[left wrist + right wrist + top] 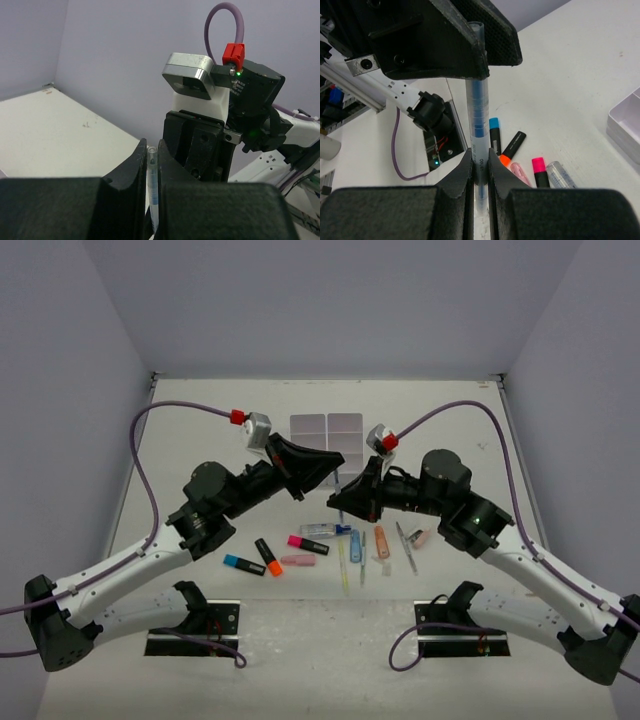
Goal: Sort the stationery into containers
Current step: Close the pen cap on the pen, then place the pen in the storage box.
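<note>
A row of loose stationery lies on the tabletop [330, 670]. At its left end is a blue-ended highlighter [243, 564], and just beside it an orange-ended highlighter [268, 556]. Next come the pink eraser [297, 561] and, a little farther from the arm bases, a pink-ended highlighter [308, 544].

The left end effector [328, 473] is raised over the middle of the tabletop. Its two black fingers are pressed together on one end of a transparent pen [479, 107] with blue ink inside. This pen is in the air, not touching the tabletop, and both arms hold it.

The white organiser tray [328, 430] stands behind the two end effectors, and the pen is not in any of its compartments.

A blue-capped glue pen [325, 530] lies below the held pen in the top view. Just to the right, the right end effector [344, 502] is closed on the same pen, at the part with small printed letters.

Farther right, near this end effector, lie a thin yellow pen [343, 565], an orange-coloured item [381, 542] and some other thin pens, too small to name exactly.
</note>
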Robot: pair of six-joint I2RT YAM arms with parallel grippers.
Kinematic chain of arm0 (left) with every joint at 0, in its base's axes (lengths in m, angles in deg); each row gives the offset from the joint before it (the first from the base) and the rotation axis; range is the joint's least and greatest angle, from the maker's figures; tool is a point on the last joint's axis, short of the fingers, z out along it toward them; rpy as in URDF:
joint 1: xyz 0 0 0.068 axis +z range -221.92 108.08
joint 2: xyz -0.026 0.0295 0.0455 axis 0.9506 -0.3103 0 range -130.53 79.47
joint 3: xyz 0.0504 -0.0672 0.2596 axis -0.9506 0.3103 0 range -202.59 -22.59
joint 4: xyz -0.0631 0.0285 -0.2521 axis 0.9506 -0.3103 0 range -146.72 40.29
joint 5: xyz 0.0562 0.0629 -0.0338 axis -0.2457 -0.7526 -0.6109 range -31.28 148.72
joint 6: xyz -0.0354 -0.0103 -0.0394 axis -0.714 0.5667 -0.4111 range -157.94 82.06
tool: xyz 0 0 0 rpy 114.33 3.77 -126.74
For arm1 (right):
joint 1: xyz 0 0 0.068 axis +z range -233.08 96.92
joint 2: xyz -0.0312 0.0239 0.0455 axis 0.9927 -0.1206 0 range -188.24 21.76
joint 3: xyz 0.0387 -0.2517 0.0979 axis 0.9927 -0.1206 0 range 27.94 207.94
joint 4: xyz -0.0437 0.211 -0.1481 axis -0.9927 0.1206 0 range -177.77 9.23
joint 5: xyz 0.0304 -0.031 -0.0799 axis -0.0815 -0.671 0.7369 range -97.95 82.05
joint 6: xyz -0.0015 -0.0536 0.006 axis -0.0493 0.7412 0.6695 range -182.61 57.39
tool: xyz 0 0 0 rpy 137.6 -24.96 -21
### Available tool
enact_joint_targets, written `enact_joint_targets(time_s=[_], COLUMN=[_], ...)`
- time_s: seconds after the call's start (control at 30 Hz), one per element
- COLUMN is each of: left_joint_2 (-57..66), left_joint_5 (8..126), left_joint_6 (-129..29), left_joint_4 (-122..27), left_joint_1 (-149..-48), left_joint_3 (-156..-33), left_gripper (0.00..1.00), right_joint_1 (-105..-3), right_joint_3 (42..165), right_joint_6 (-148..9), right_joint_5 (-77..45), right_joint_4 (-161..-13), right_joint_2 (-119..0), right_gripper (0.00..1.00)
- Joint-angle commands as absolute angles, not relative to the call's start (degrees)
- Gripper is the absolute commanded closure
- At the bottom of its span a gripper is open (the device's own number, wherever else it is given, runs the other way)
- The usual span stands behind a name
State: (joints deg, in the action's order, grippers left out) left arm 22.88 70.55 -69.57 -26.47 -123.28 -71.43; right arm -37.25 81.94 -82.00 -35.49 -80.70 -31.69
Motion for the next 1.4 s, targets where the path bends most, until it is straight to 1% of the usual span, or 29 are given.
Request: enact_joint_targets(time_s=[0.0,0.07,0.17,0.23,0.3,0.43,0.57,0.63,0.67,0.7,0.73,0.77,0.8,0.83,0.87,0.93,0.97,1.0,1.07,1.17,1.37], left_joint_2=[22.20,22.25,23.03,23.45,23.10,19.81,18.35,19.09,19.78,21.03,22.46,23.07,23.76,24.77,25.26,26.55,27.35,28.19,30.38,32.09,35.87], left_joint_5=[78.27,77.64,75.62,72.03,71.00,75.91,75.43,71.66,68.49,60.95,57.36,50.18,49.50,39.65,33.30,22.62,17.99,16.18,15.95,19.62,23.74], left_joint_6=[-72.59,-72.74,-70.91,-67.22,-63.26,-60.26,-60.09,-59.92,-59.94,-60.10,-60.21,-60.66,-61.73,-63.02,-65.12,-68.21,-69.27,-69.75,-69.80,-69.13,-71.97], left_joint_4=[-35.45,-35.13,-37.53,-41.55,-45.07,-45.53,-46.28,-47.79,-48.62,-49.78,-52.00,-53.60,-55.25,-57.46,-61.52,-67.98,-70.39,-71.66,-73.13,-73.74,-77.50], left_joint_1=[-126.25,-127.38,-127.64,-127.64,-127.64,-127.71,-127.64,-127.64,-127.65,-127.72,-127.64,-127.64,-127.64,-127.64,-127.64,-127.59,-127.56,-127.56,-127.56,-127.63,-127.56], left_joint_3=[-65.62,-64.98,-66.25,-71.07,-75.65,-85.62,-88.24,-88.13,-87.99,-88.09,-88.35,-88.66,-89.08,-90.76,-91.94,-93.31,-93.55,-92.47,-90.00,-84.76,-76.03], left_gripper=[1.00,1.00,1.00,1.00,1.00,1.00,1.00,0.99,0.89,0.57,0.36,0.27,0.16,0.02,0.00,0.00,0.00,0.00,0.00,0.00,0.00], right_joint_1=[-38.38,-38.51,-38.48,-38.39,-38.40,-37.50,-37.37,-37.48,-37.81,-39.07,-39.59,-39.97,-40.48,-41.47,-42.33,-44.51,-45.79,-47.25,-50.09,-51.06,-51.61], right_joint_3=[95.78,99.41,100.47,96.93,90.39,85.21,84.31,83.42,82.88,82.19,81.19,80.80,80.37,80.09,80.25,81.88,83.13,84.64,87.59,93.64,104.39], right_joint_6=[-80.21,-79.71,-78.44,-79.02,-80.34,-84.32,-83.67,-83.13,-82.79,-82.48,-82.48,-82.48,-82.48,-82.24,-81.93,-80.98,-80.48,-80.57,-80.48,-78.39,-75.16], right_joint_5=[-27.61,-27.56,-29.62,-31.22,-32.88,-36.91,-33.12,-30.58,-29.41,-27.56,-26.12,-23.09,-20.92,-18.59,-15.86,-9.07,-5.52,-3.77,-0.32,3.95,6.47], right_joint_4=[-92.25,-91.32,-89.89,-90.96,-95.61,-101.08,-100.73,-100.14,-99.91,-99.38,-99.37,-99.37,-99.37,-99.45,-99.41,-98.46,-97.77,-97.50,-97.27,-97.14,-95.21], right_joint_2=[-33.53,-35.32,-37.51,-38.36,-39.50,-44.72,-45.24,-44.55,-44.26,-44.36,-44.72,-45.25,-45.62,-46.12,-47.34,-50.65,-52.54,-54.47,-58.40,-65.15,-75.79], right_gripper=[1.00,1.00,1.00,1.00,1.00,1.00,1.00,1.00,1.00,1.00,1.00,1.00,1.00,1.00,1.00,1.00,1.00,1.00,1.00,1.00,1.00])
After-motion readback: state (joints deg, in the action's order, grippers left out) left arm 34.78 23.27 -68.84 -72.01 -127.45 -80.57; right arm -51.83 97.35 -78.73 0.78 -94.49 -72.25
